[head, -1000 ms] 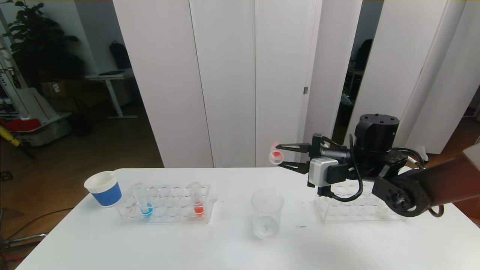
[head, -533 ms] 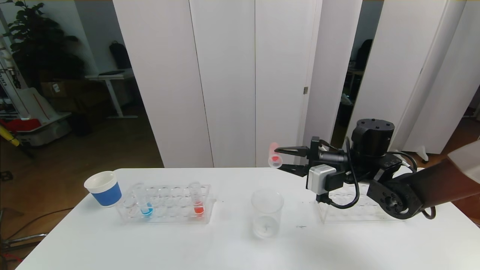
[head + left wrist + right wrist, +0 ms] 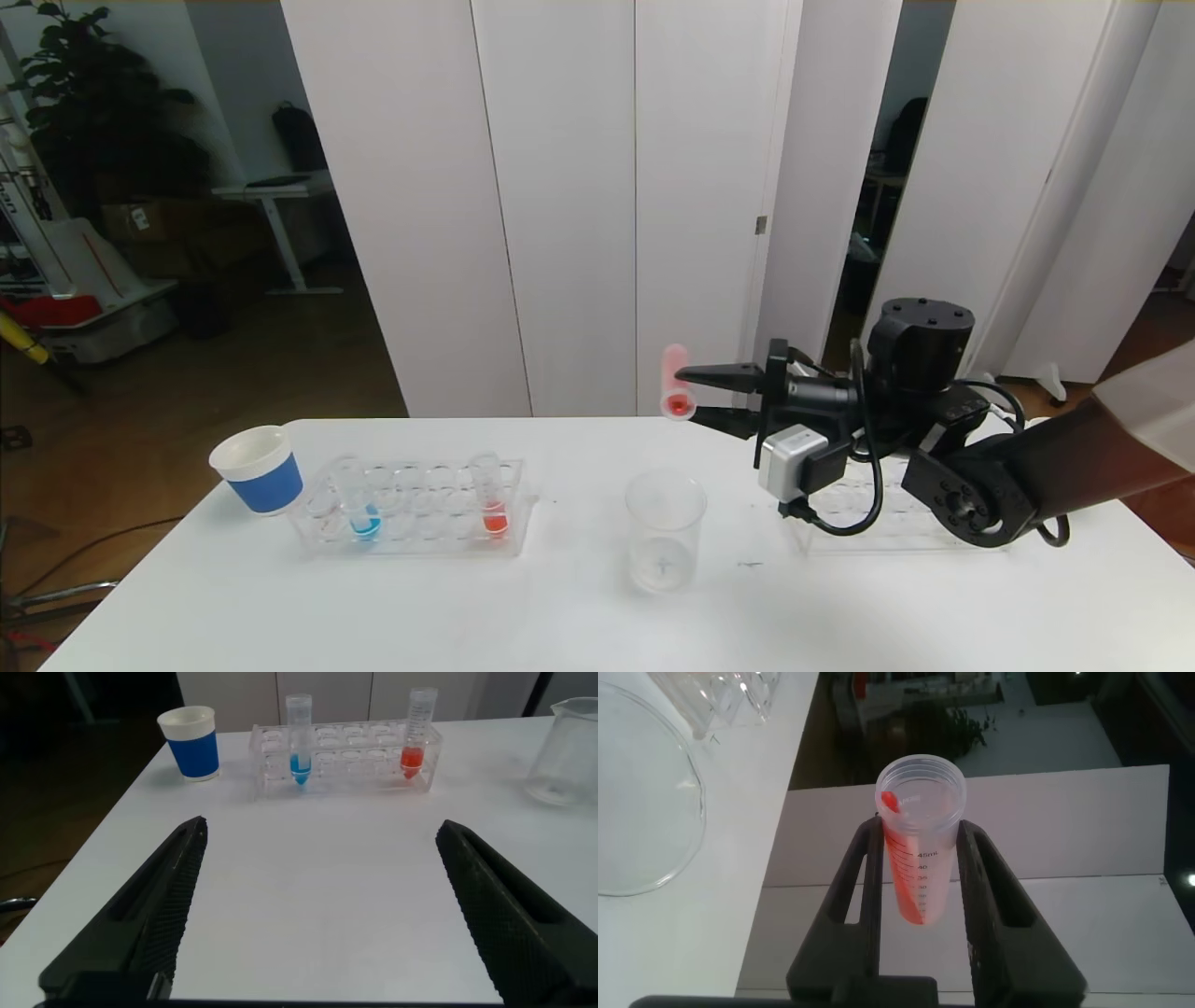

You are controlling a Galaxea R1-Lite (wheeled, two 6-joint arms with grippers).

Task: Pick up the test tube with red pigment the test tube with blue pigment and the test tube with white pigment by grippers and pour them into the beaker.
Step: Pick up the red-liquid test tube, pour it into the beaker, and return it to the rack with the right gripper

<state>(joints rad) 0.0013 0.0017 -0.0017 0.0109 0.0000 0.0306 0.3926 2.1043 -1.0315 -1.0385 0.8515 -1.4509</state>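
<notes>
My right gripper (image 3: pixel 695 397) is shut on the test tube with red pigment (image 3: pixel 674 385), held high over the beaker (image 3: pixel 665 532) with its mouth tipped downward. In the right wrist view red liquid streaks along this tube's (image 3: pixel 920 849) wall to the rim, and the beaker's rim (image 3: pixel 654 793) lies below to one side. The test tube with blue pigment (image 3: pixel 364 511) stands in the left rack (image 3: pixel 411 537) beside another red tube (image 3: pixel 492 504). My left gripper (image 3: pixel 321 826) hovers open above bare table, facing that rack. The test tube with white pigment is out of view.
A blue-and-white paper cup (image 3: pixel 260 469) stands left of the left rack. A second clear rack (image 3: pixel 896 523) sits on the right, partly behind my right arm. The table's back edge runs just beyond the racks.
My right gripper has moved left and slightly down with the red tube, turning it so its mouth points further down. The left gripper has not moved.
</notes>
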